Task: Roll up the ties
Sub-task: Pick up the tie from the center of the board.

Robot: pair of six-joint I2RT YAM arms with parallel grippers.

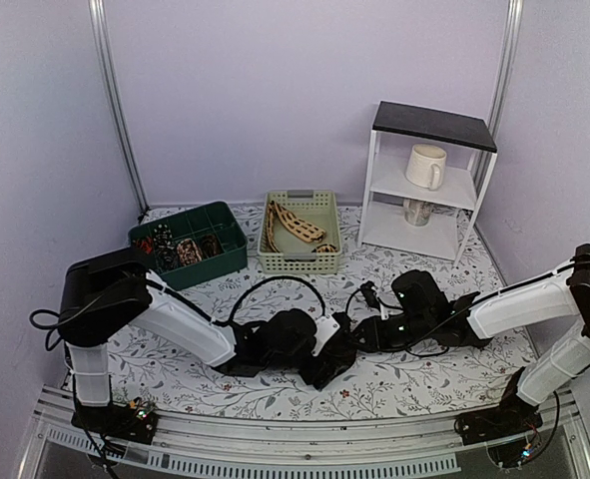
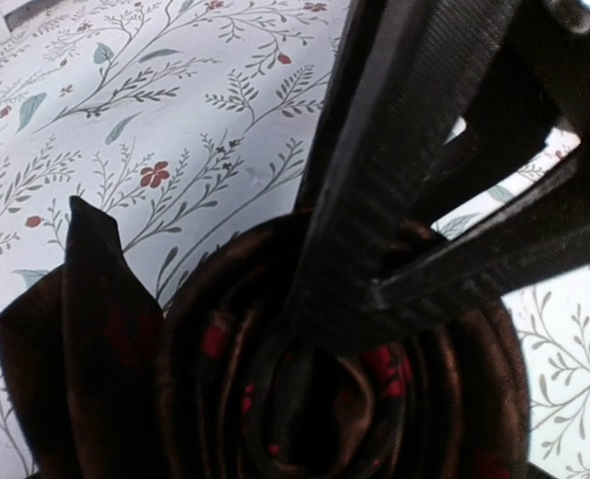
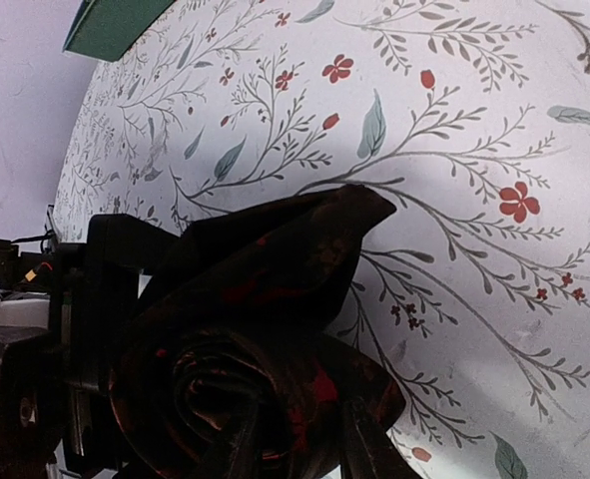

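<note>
Checking legible markings first, Tech B: what reads?

Tech B: Print on the lower cup [image 1: 417, 212] is too small to read. The cream mug [image 1: 426, 166] above it shows a plain side.

Tech A: Describe the workpiece and its location.

Tech B: One dark tie [image 2: 225, 399], brown-black glossy fabric with red flecks, wound into a tight spiral coil. One pointed end stands out from the coil's side. It lies on the floral tabletop [image 1: 424, 384] close to the near edge, about midway between the left and right edges.

Tech A: State end-effector status.

Tech B: The right gripper [image 1: 352, 341] has its fingers close together, pinching the inner turns at the coil's centre. The left gripper [image 1: 314, 349] sits just beside the coil. Its fingers are wide apart.

Tech A: Give the inventory.

Tech B:
- Arms: two, a left arm [image 1: 185, 329] and a right arm [image 1: 519, 309], meeting at the coil.
- Green bin [image 1: 205, 271]: one, divided, toward the far-left corner. It holds small patterned coiled ties [image 1: 187, 249], exact count unclear.
- Beige basket [image 1: 299, 261]: one, at the middle of the far edge. It holds one beige tie [image 1: 293, 225] with dark brown markings, lying loose.
- White shelf unit [image 1: 434, 125]: one, at the far-right corner, carrying both cups.
</note>
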